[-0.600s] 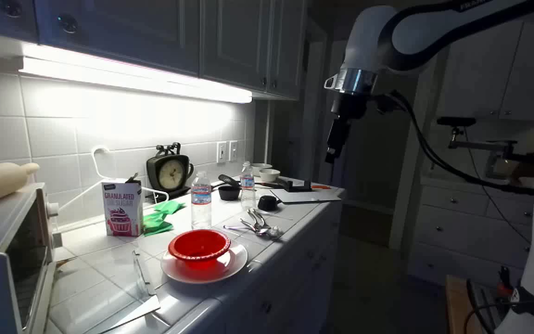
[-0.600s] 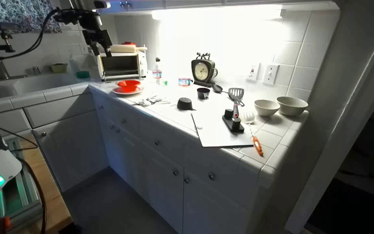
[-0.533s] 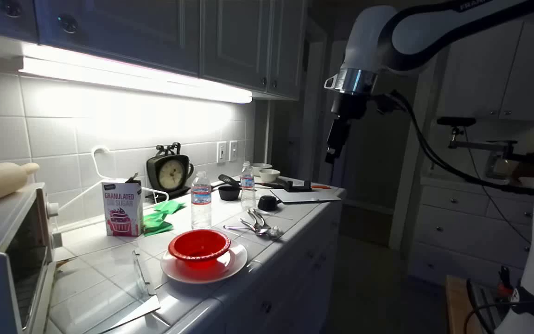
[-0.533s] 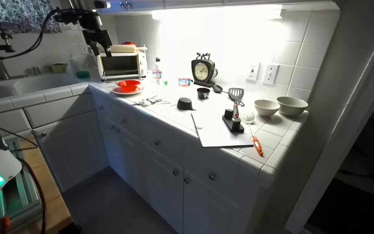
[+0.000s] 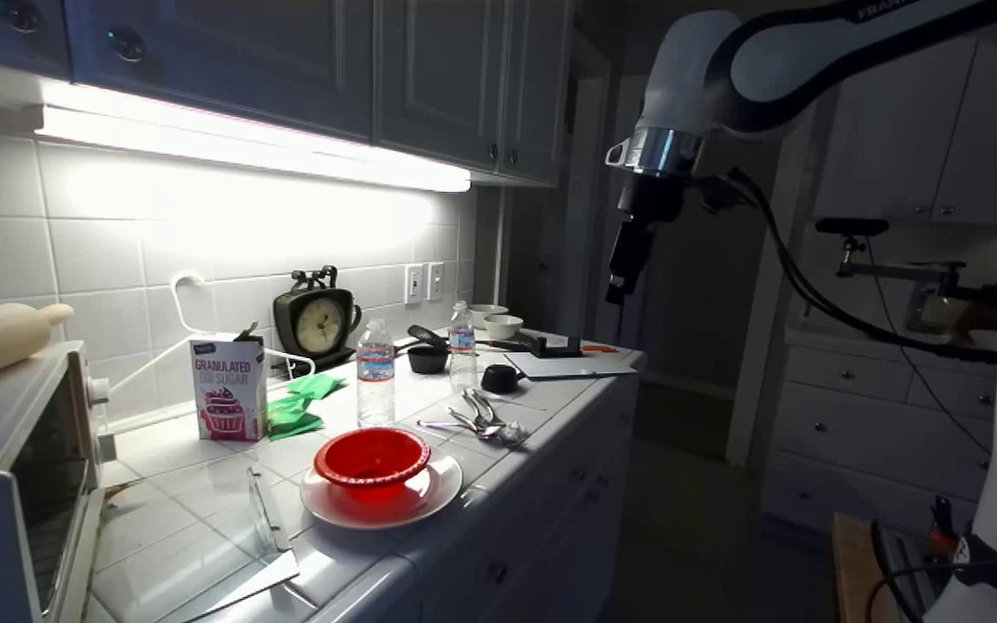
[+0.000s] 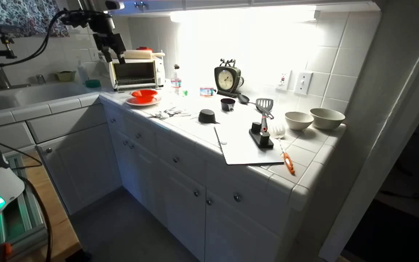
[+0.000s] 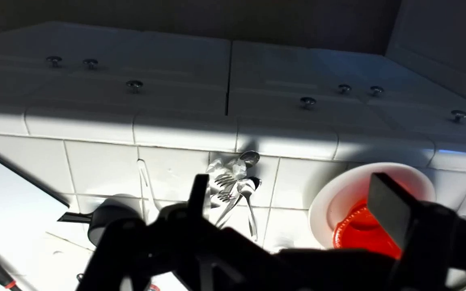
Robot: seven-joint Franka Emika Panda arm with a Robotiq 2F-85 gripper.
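We see the black two-fingered gripper [image 6: 115,60], fingers wide apart, at a level higher than the white tiled counter [image 7: 103,161]. Lower down, framed between its fingertips in the wrist view, we find loose silver metal cutlery [image 7: 246,188]; one finger partly hides a round red bowl [image 7: 362,236] on a round white plate [image 7: 323,212]. Beyond the opposite finger we note a black handled cup [image 7: 111,212].
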